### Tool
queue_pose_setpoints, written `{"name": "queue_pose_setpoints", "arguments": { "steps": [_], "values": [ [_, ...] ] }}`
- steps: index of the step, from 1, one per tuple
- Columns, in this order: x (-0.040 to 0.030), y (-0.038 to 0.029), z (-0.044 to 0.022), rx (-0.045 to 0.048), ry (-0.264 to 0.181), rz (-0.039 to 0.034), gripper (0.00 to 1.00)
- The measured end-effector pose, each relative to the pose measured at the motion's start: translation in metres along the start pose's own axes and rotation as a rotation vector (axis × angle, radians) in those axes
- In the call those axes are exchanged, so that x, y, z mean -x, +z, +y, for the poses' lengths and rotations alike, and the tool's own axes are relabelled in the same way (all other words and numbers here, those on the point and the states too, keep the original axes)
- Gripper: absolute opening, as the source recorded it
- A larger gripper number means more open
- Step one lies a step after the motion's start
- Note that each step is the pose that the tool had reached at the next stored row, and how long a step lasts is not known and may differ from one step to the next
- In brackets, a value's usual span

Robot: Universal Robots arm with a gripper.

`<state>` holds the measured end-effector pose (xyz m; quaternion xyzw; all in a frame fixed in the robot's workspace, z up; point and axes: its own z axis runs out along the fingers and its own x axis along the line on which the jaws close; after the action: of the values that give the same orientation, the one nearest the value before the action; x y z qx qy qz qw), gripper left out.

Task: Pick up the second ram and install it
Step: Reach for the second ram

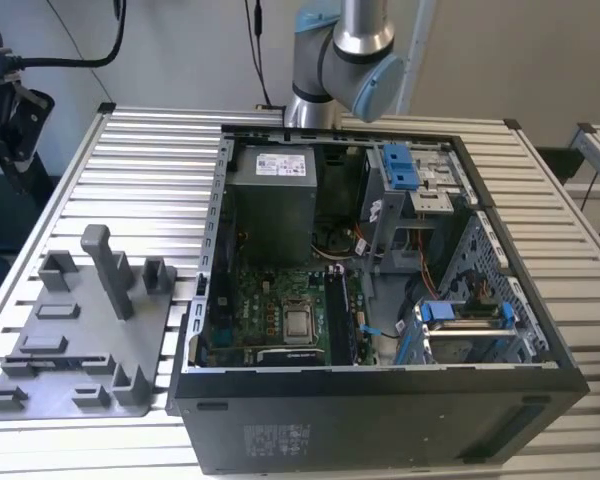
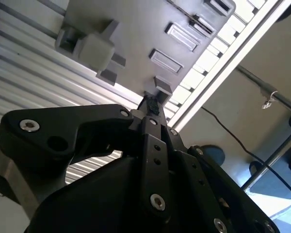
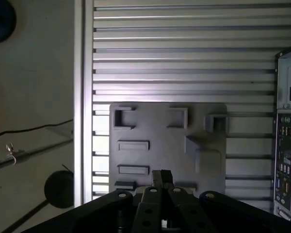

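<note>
In both wrist views my gripper (image 3: 161,177) (image 2: 150,104) hangs well above the grey plastic tray (image 3: 160,131) (image 2: 136,29), near one of its edges. The black fingers stand pressed together with nothing visible between them. A thin dark strip that looks like the second ram (image 1: 55,357) lies low in the tray (image 1: 80,330) at the exterior view's left. Another dark memory stick (image 1: 337,318) stands in the motherboard inside the open computer case (image 1: 380,400).
The tray carries several grey blocks and a tall post (image 1: 107,268). The case fills the middle of the ribbed metal table (image 1: 150,170), and the arm's base (image 1: 342,62) rises behind it. Beyond the table edge lie floor and cables (image 3: 34,128).
</note>
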<state>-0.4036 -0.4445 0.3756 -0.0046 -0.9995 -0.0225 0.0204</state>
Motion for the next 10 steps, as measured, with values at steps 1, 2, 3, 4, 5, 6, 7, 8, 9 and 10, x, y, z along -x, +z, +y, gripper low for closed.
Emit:
{"name": "queue_pose_setpoints", "arguments": {
  "steps": [1,2,3,4,5,6,7,8,9,10],
  "values": [
    [-0.0004,0.0004,-0.0017,0.0,0.0,0.0,0.11],
    [-0.0007,0.0008,-0.0034,0.0,0.0,0.0,0.11],
    [-0.001,0.0011,-0.0051,0.0001,0.0,-0.0001,0.11],
    [-0.0012,0.0014,-0.0068,0.0001,0.0,-0.0001,0.11],
    [-0.0015,0.0017,-0.0088,0.0,0.0,-0.0001,0.11],
    [-0.0017,0.002,-0.011,0.0,0.0,-0.0001,0.11],
    [-0.0018,0.0024,-0.0131,0.0,0.0,-0.0001,0.11],
    [-0.0017,0.0027,-0.0153,0.0001,0.0,-0.0001,0.11],
    [-0.0017,0.003,-0.0179,0.0,0.0,-0.0001,0.11],
    [-0.0017,0.0032,-0.0209,0.0,0.0,-0.0001,0.11]
  ]
}}
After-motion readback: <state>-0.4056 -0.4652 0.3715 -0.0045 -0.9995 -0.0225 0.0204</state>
